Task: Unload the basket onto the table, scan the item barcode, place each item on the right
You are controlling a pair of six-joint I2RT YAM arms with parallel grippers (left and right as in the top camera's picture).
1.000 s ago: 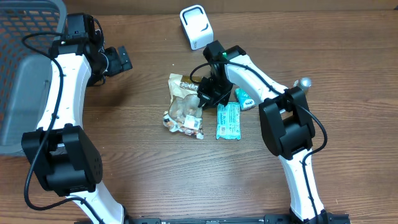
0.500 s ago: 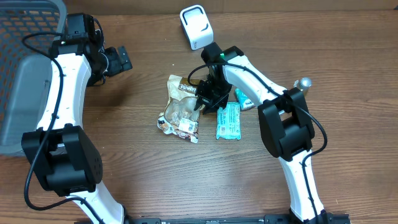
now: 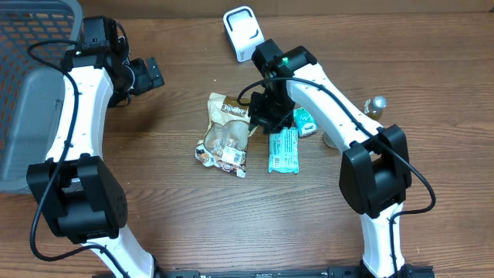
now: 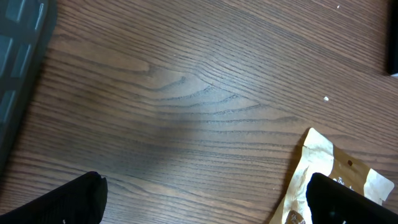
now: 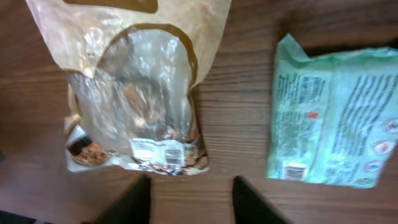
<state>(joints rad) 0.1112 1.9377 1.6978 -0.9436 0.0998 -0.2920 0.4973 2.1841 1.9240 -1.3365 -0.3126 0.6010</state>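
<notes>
A tan-and-clear snack bag (image 3: 224, 135) lies flat on the table, its barcode label (image 5: 158, 151) facing up. My right gripper (image 3: 258, 116) hovers just right of it, open, with only bare wood between its fingers (image 5: 134, 202). A green packet (image 3: 282, 150) lies to the right of the bag, with its own barcode (image 5: 292, 170) showing. The white scanner (image 3: 243, 33) stands at the back of the table. My left gripper (image 3: 147, 75) is open at the far left, away from the items; the bag's corner (image 4: 329, 180) shows in the left wrist view.
A grey basket (image 3: 31, 93) sits at the left edge. A second small green item (image 3: 305, 121) lies behind the packet. A silver-capped object (image 3: 377, 103) stands at the right.
My right gripper has opened and let go of the snack bag, then drawn back from it. The bag slid a little left and now lies free. The left arm has not moved.
</notes>
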